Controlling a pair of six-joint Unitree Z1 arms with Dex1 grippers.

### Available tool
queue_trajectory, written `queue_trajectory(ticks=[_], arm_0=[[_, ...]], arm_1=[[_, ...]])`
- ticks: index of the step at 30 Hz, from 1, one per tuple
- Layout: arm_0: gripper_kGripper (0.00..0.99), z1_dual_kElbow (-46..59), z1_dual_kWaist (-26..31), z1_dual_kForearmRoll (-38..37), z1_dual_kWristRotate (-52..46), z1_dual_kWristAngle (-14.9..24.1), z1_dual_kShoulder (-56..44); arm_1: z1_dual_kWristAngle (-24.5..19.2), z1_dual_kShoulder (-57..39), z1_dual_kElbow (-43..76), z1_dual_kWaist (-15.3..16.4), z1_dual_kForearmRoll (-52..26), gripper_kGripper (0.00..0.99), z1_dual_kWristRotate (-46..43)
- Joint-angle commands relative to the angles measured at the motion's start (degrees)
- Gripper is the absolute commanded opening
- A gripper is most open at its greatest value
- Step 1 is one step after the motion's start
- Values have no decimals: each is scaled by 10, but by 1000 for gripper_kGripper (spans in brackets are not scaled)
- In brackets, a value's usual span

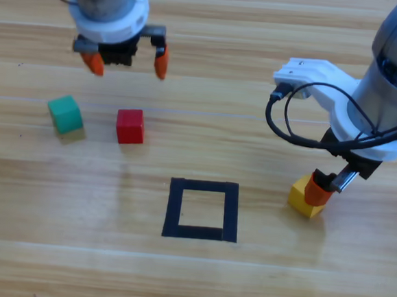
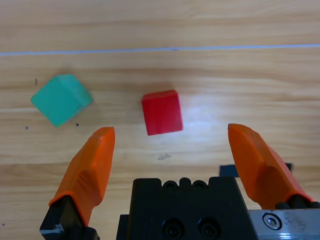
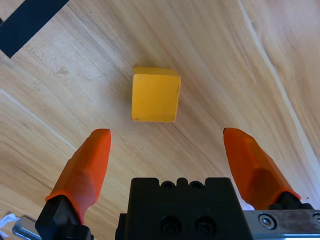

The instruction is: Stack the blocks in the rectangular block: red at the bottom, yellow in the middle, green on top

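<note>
The red cube (image 1: 130, 126) and the green cube (image 1: 65, 114) lie side by side on the table's left, both outside the black tape square (image 1: 174, 208). My left gripper (image 1: 127, 63) hovers open behind them. In the left wrist view the red cube (image 2: 161, 112) sits ahead between the jaws of the left gripper (image 2: 171, 137), with the green cube (image 2: 61, 99) off to the left. The yellow cube (image 1: 304, 201) rests to the right of the square. My right gripper (image 1: 330, 183) hangs just over it. The right wrist view shows that gripper (image 3: 167, 136) open above the yellow cube (image 3: 155, 94), not touching it.
The inside of the tape square holds nothing. A corner of the tape (image 3: 30, 20) shows at the right wrist view's upper left, and a bit of tape (image 2: 229, 170) shows low in the left wrist view. Black cables loop off the right arm (image 1: 283, 124).
</note>
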Motion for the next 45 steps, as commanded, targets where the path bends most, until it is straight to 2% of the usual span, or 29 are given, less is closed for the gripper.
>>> queue_trajectory(ticks=[1,12,18,20,24,26,29,31,32,34,36,37,39,45], arm_0=[[960,1,30,7,-12,-7,77],[960,-4,32,7,-27,-29,116],[960,-9,33,6,-36,-29,131],[959,-11,32,6,-39,-29,138],[925,-11,32,4,-43,-28,147],[871,-10,32,3,-44,-28,149],[796,-11,32,2,-41,-28,156],[706,-7,33,-2,-39,-28,158],[595,-6,32,-3,-38,-27,158],[365,-6,32,-3,-37,-25,158],[143,-5,32,-3,-33,-23,154],[100,-5,31,-3,-28,-24,152],[61,-9,20,-3,-20,-25,148],[61,-19,-21,2,18,-50,127]], arm_1=[[39,47,6,-14,-10,979,-19],[45,86,-10,-13,-22,948,-24],[42,107,-25,-13,-22,891,-24],[42,115,-32,-13,-22,842,-24],[40,129,-39,-13,-22,821,-24],[32,136,-40,-13,-22,808,-24],[25,138,-40,-13,-22,698,-24],[24,137,-38,-13,-20,482,-24],[24,136,-37,-15,-17,417,-23],[24,136,-42,-22,1,353,-23],[25,129,-42,-31,13,353,-22],[24,121,-40,-36,18,353,-21],[25,102,-38,-44,26,353,-20],[51,46,-20,-71,27,353,-4]])
